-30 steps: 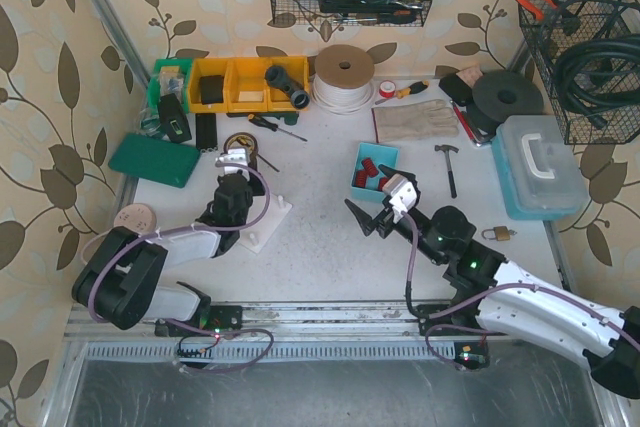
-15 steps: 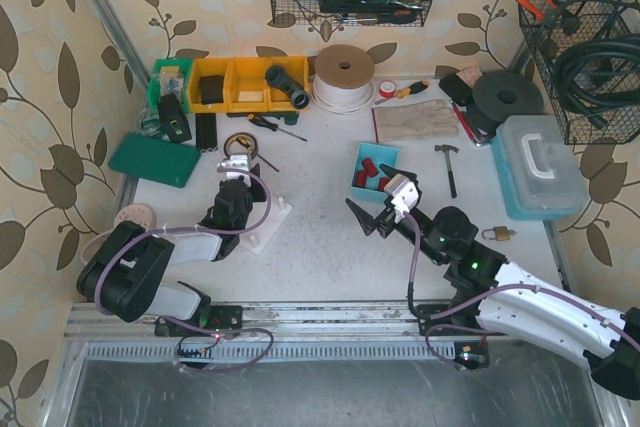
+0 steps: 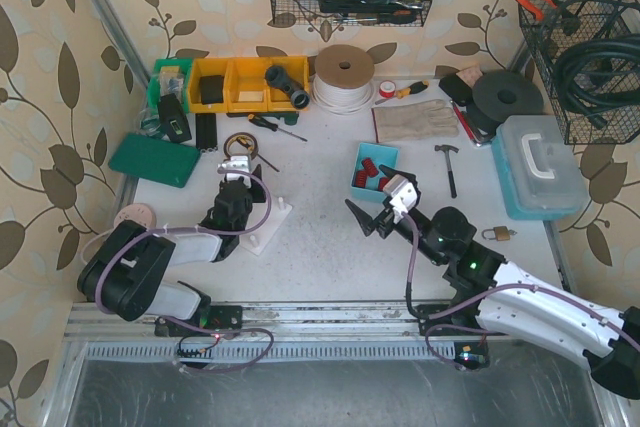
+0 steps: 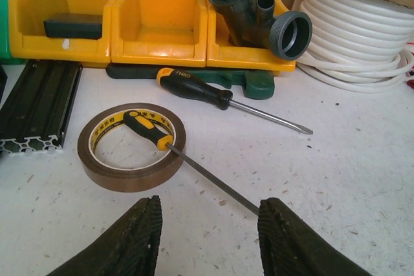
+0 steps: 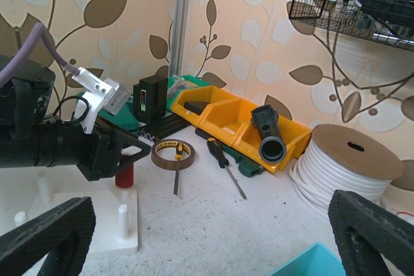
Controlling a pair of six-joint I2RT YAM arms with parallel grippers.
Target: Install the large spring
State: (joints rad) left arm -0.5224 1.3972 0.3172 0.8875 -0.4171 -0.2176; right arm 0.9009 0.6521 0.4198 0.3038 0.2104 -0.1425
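Observation:
The large spring (image 5: 124, 176) is a short red cylinder standing upright at the far left corner of the white peg base (image 5: 97, 240). My left gripper (image 5: 132, 154) hovers right over it, fingers low beside its top. In the left wrist view the left gripper (image 4: 208, 206) stands open with only bare table between its fingers (image 4: 139, 237), and the spring is out of that view. From above, the left gripper (image 3: 238, 179) covers the spring at the base (image 3: 270, 227). My right gripper (image 3: 362, 219) is wide open and empty to the right of the base.
A brown tape roll (image 4: 131, 145) with a small screwdriver (image 4: 194, 163) lying across it sits just ahead of the left gripper. Behind it are a larger screwdriver (image 4: 226, 98), yellow bins (image 4: 155, 24) and a white cord coil (image 4: 362, 30). A blue bin (image 3: 373, 172) holds red parts.
The left wrist has drawn back slightly toward the near side of the table. The right arm has not moved.

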